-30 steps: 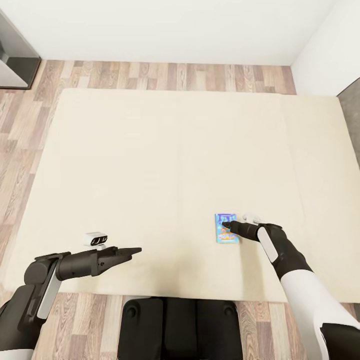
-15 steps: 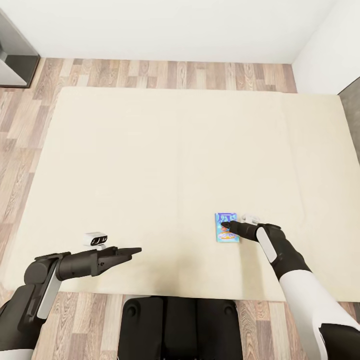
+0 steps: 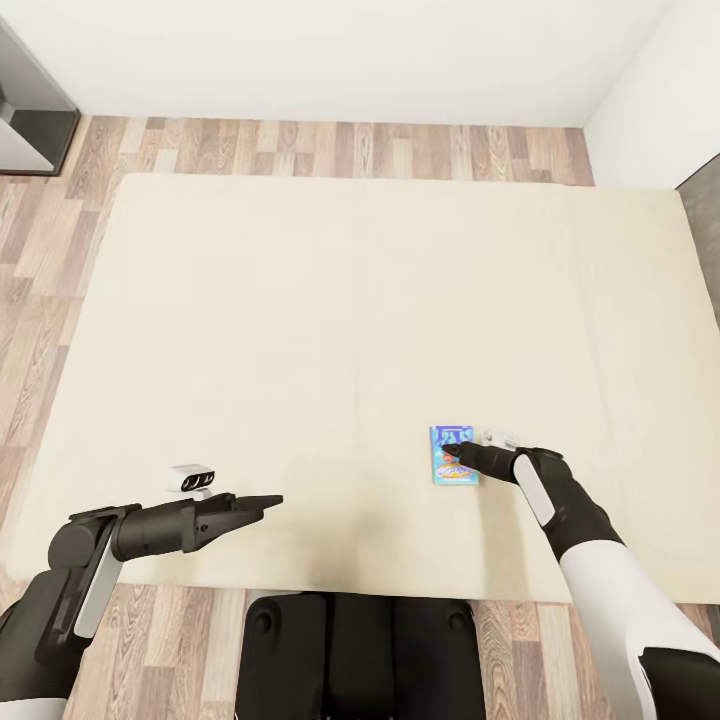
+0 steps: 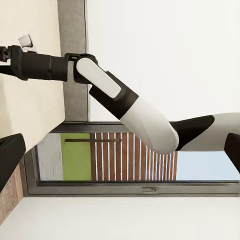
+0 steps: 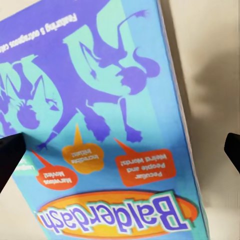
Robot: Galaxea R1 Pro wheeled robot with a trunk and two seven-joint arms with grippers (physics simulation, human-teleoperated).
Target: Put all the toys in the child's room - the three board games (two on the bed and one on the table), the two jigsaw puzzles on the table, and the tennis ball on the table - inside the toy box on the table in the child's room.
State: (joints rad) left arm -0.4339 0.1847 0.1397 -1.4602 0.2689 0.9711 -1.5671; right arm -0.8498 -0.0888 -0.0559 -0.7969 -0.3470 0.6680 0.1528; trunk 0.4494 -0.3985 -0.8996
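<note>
Board game (image 3: pixel 453 455): small blue box lying flat on the bed (image 3: pixel 300 320), near its front edge.
Right gripper (image 3: pixel 452 452): over the box, fingers spread, gripping nothing.
Left gripper (image 3: pixel 272 500): above the bed's front edge, opening unclear.

You've got one board game (image 3: pixel 453 455) on show, a small blue box at about five o'clock on one bed (image 3: pixel 300 330). Two arms are out front, so count two grippers: the left (image 3: pixel 268 501) and the right (image 3: pixel 452 452).
</note>
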